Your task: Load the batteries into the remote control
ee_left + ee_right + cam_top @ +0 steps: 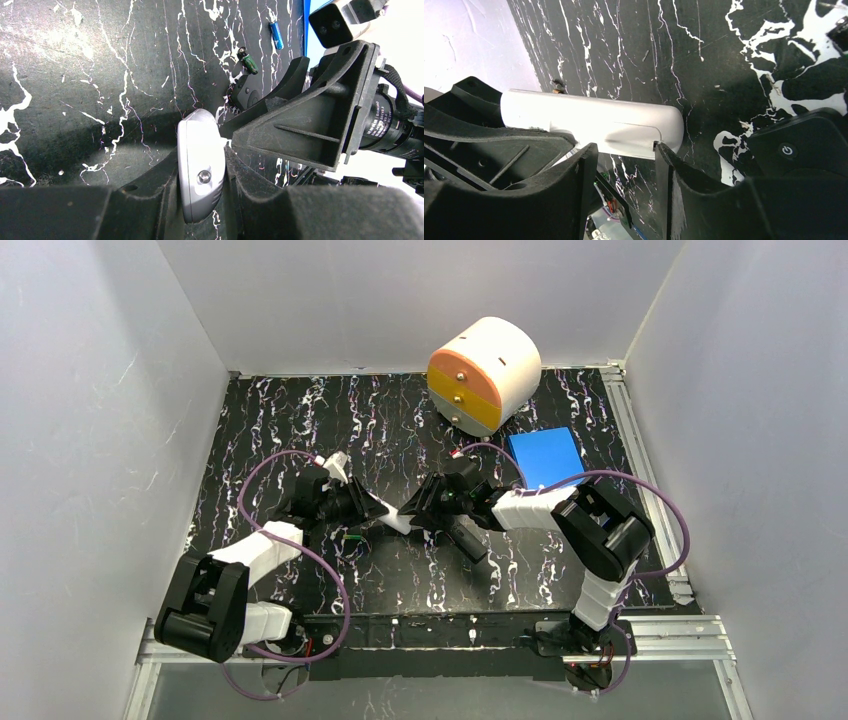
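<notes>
The white remote control [200, 160] is clamped end-on in my left gripper [200, 161], which is shut on it and holds it above the mat. In the right wrist view the remote control [589, 122] lies crosswise. My right gripper [624, 155] stands open under it, both fingertips [663, 157] touching its lower edge near a seam. In the top view the two grippers [368, 508] [418, 514] meet at the remote [398, 521] mid-mat. A green battery [248, 61] and a blue battery [275, 36] lie loose on the mat beyond.
A black remote [470, 540] with a power button [786, 150] lies just right of the grippers. At the back right sit a blue box [545, 458] and a white drum with orange and yellow drawers [485, 375]. White walls enclose the mat [270, 420].
</notes>
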Robot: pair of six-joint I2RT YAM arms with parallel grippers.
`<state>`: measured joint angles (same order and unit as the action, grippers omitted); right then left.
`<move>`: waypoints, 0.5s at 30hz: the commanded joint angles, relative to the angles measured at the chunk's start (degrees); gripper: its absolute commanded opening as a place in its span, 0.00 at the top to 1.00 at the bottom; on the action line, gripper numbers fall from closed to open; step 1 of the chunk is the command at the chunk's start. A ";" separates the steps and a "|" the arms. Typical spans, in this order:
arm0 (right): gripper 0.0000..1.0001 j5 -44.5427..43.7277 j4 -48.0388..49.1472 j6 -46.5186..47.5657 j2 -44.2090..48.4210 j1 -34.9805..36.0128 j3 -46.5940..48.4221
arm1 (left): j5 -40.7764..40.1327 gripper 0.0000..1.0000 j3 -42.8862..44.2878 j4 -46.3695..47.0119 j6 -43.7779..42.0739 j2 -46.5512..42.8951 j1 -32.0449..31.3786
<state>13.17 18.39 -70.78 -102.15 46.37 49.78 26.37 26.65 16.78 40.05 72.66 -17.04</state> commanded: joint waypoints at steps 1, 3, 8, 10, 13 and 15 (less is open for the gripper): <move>0.46 -0.38 2.78 -0.41 -0.06 0.04 -0.07 | -0.09 1.00 -1.56 -1.66 -1.47 -0.83 -0.02; 0.46 -0.65 2.16 -0.16 -0.04 0.11 -0.15 | -0.04 1.00 -1.72 -1.66 -1.46 -0.93 -0.01; 0.45 -1.87 -2.26 0.47 0.26 0.12 0.78 | -0.09 1.00 -1.69 -1.66 -1.42 -0.87 -0.01; 0.45 -2.63 -4.21 1.32 0.60 0.12 1.54 | -0.09 1.00 -1.69 -1.66 -1.38 -0.73 -0.01; 0.44 -2.46 -3.78 1.54 0.45 0.08 1.72 | -0.01 1.00 -1.69 -1.64 -1.32 -0.45 -0.01; 0.44 -1.80 -2.21 1.33 -0.06 0.17 1.60 | 0.16 1.00 -1.56 -1.64 -1.29 -0.17 -0.02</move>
<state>11.90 15.42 -70.22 -102.15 46.37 49.82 26.44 26.28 17.37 40.10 72.64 -17.04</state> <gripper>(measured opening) 0.560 0.242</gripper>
